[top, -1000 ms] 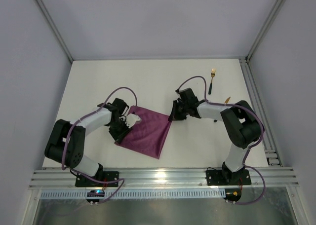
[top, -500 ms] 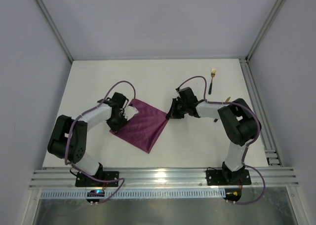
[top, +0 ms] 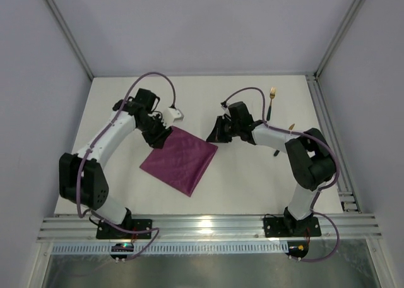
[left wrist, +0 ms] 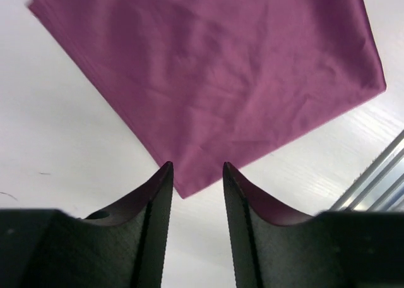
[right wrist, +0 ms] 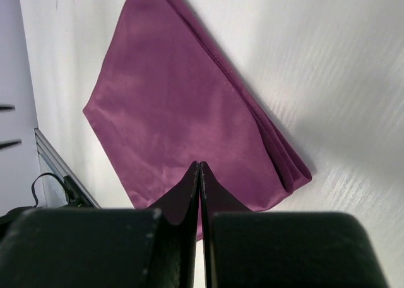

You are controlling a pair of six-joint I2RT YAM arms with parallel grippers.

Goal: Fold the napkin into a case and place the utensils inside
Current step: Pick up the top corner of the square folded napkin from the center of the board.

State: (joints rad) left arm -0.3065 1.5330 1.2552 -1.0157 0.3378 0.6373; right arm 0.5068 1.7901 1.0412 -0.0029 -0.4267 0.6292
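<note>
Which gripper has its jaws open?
The left gripper: its jaws stand apart, napkin corner showing between; on the right gripper they are pressed together.

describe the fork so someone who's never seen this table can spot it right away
Look to the far right corner of the white table, close to the metal rail. The fork lies there, well apart from the big magenta napkin in the middle. It is slim, with a gold tined head pointing away from the arms and a dark handle.

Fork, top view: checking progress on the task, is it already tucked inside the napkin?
No, the fork lies on bare table, apart from the napkin.
</note>
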